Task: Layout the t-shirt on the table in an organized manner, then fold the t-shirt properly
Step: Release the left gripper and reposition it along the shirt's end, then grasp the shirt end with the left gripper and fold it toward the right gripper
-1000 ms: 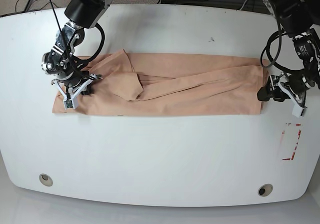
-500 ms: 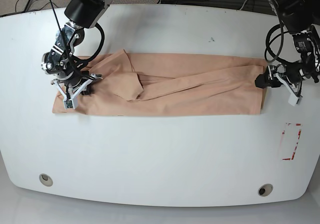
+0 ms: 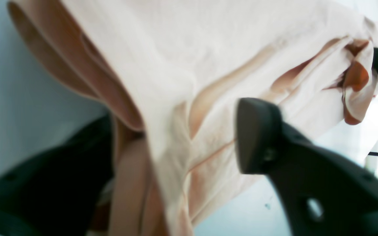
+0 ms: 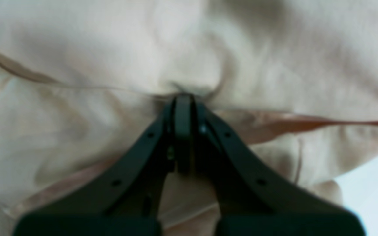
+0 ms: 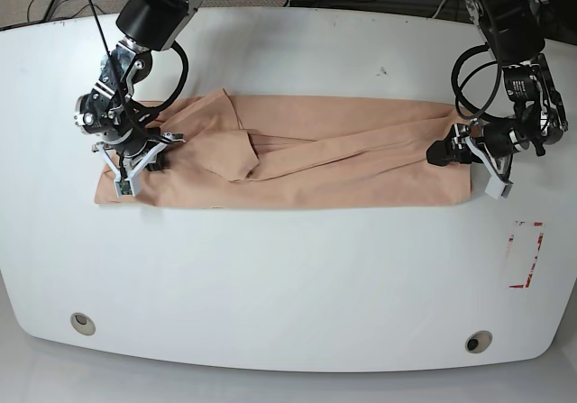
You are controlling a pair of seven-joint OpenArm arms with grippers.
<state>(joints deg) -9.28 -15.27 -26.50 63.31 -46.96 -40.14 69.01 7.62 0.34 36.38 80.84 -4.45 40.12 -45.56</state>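
Note:
The peach t-shirt [image 5: 343, 164] lies on the white table [image 5: 288, 277] as a long strip folded lengthwise, with a sleeve flap near its left end. Its smiley print is hidden. My right gripper [image 5: 126, 164] is at the strip's left end. In the right wrist view it [image 4: 182, 101] is shut on a pinch of the fabric [image 4: 77, 49]. My left gripper [image 5: 451, 155] is at the strip's right end. In the left wrist view its jaws are wide apart, with the layered edge of the t-shirt [image 3: 176, 49] between one finger [image 3: 258, 141] and the other.
A red tape outline [image 5: 526, 254] is on the table right of the shirt's end. Two grey grommets [image 5: 82, 323] [image 5: 478, 341] sit near the front edge. A dark speck [image 5: 382, 70] is behind the shirt. Cables lie beyond the far edge.
My left gripper has moved left and a little back, from beside the shirt's right end onto that end. The right gripper and the shirt's left end have not moved.

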